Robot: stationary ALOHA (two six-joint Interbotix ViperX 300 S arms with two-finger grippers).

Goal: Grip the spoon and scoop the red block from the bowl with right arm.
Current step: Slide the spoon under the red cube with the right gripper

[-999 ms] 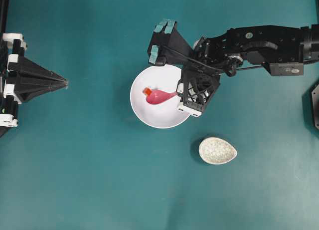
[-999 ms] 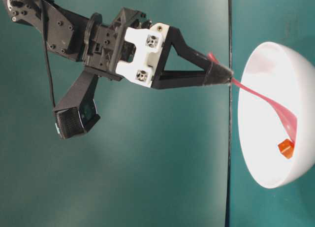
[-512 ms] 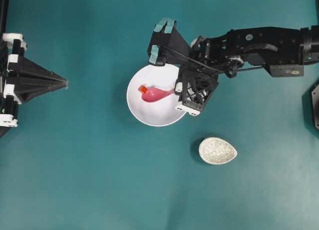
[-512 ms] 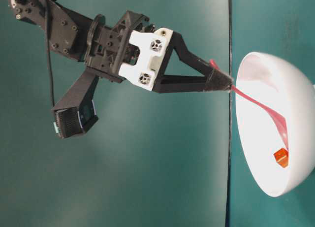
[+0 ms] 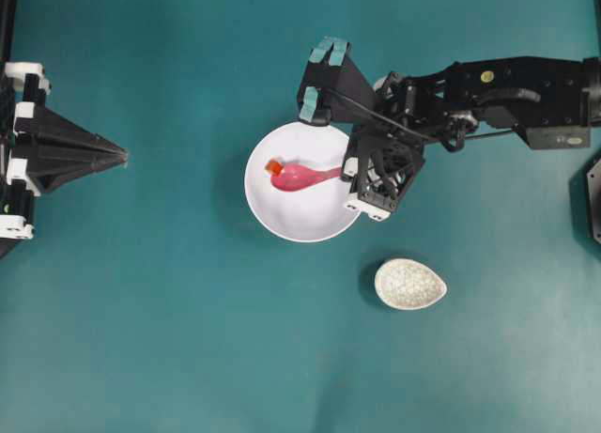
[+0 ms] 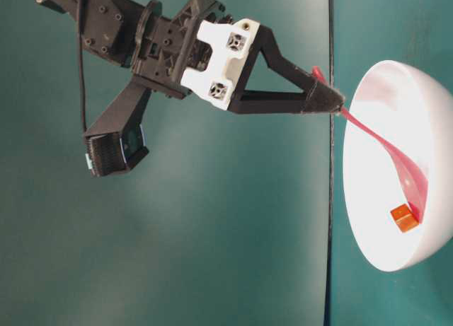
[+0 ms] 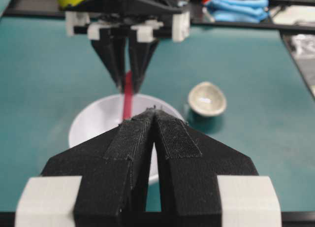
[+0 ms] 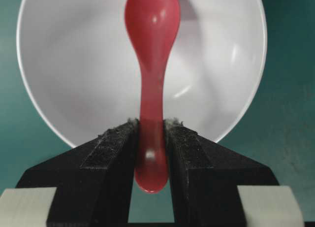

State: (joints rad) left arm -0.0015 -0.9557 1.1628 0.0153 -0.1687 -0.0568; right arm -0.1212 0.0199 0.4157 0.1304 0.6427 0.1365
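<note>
While the right claw [image 8: 150, 138] clamps the spoon [image 8: 151, 84] by its handle end, the scoop slants down into the bowl [image 5: 302, 222], apparently to get under the block [image 6: 404, 218]. That block sits at the spoon's tip, well beyond the claw. Left claw [image 7: 155, 119]: closed, empty.

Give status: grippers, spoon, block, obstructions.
Right gripper shut on spoon. Left gripper shut, parked apart. Red block in bowl, at spoon tip, not scooped. Nothing blocking.
</note>
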